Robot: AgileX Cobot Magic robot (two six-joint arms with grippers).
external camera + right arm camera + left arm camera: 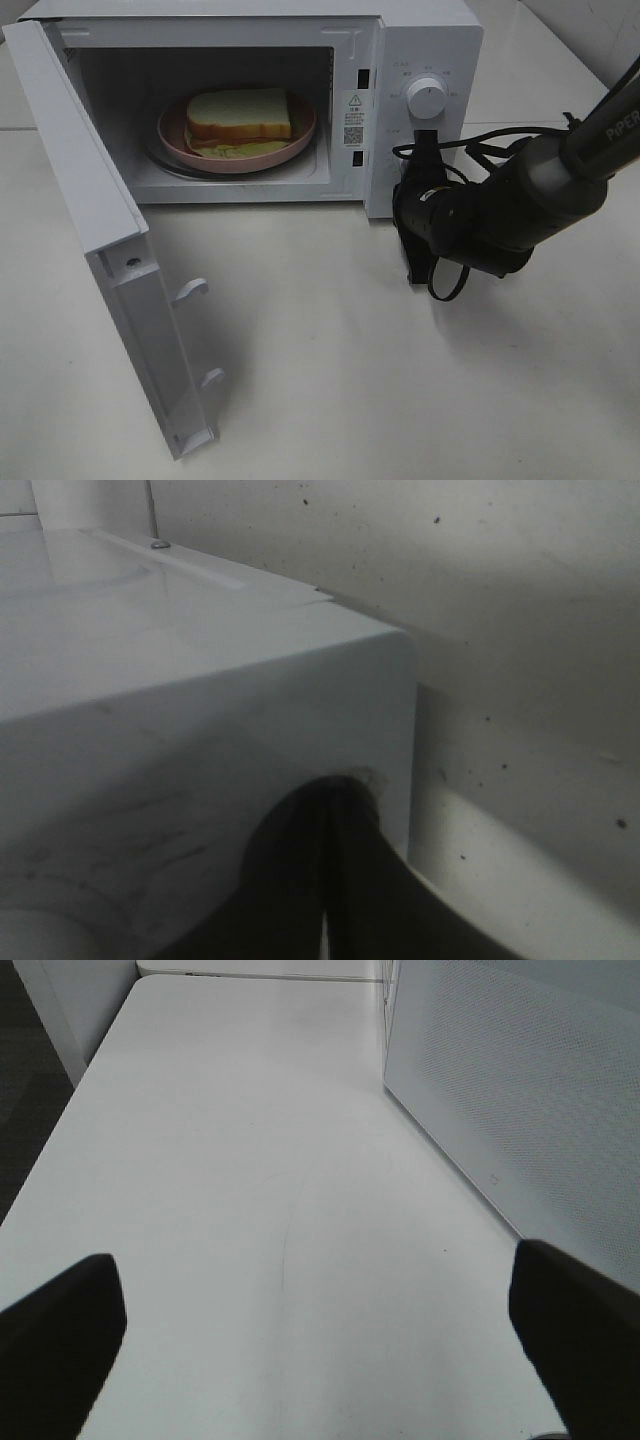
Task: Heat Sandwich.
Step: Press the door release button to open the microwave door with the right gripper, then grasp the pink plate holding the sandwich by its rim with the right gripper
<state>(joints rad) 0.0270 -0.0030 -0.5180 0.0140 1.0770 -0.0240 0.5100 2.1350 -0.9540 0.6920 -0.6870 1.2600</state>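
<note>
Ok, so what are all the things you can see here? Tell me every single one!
microwave: one, white, at the back of the table
door: one, white, swung wide open on the left
plate: one, pink, round, inside the microwave
sandwich: one, white bread with a tan crust and green filling, on the plate
dial: one, white, on the microwave's control panel
table: one, white, under everything
cable: one, black, looping along the right arm
left claw: one, black, open, above the table
right claw: one, black, fingers together, at the control panel below the dial
</note>
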